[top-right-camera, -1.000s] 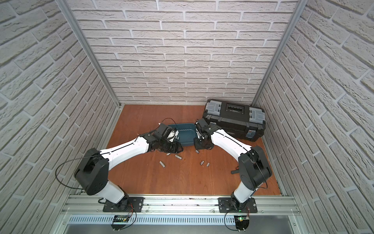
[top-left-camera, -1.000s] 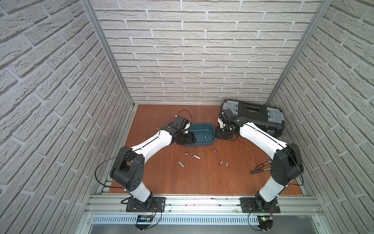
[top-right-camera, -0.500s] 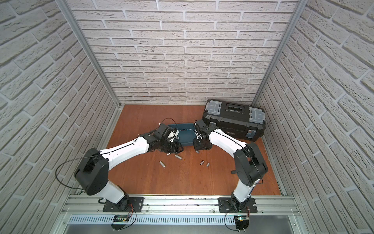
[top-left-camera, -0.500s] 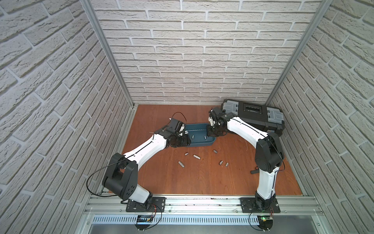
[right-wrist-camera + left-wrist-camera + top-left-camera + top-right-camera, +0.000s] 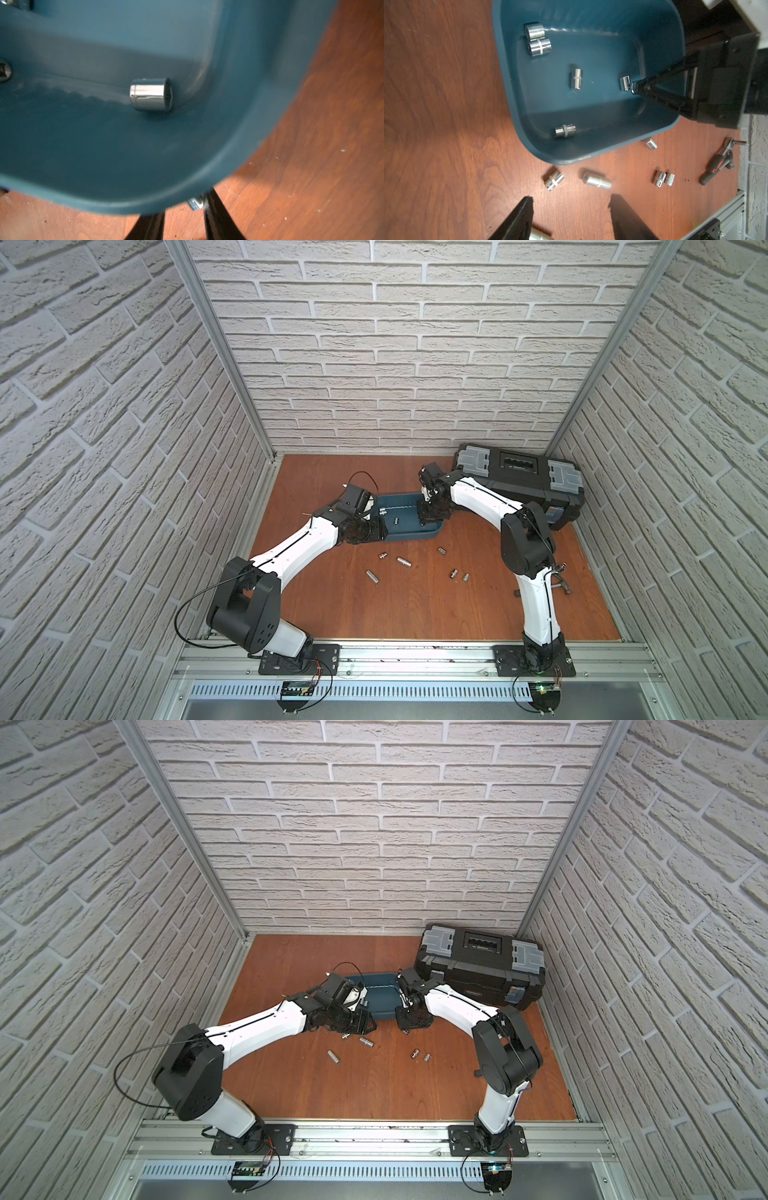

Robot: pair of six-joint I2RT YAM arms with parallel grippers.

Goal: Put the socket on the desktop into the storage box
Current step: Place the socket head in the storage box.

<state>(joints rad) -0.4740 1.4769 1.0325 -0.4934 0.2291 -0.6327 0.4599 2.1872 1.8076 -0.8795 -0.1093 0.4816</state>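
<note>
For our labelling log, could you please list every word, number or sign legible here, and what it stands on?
None can be read.
black toolbox: faint print on its front, too small to read.
sockets: no legible size marks.

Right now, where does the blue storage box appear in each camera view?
In a top view: storage box beside the black toolbox.
In a top view: the box, same spot.
Left wrist: most of it, sockets inside.
Right wrist: one rounded end, close.
Shared landmark: the wooden desktop.
</note>
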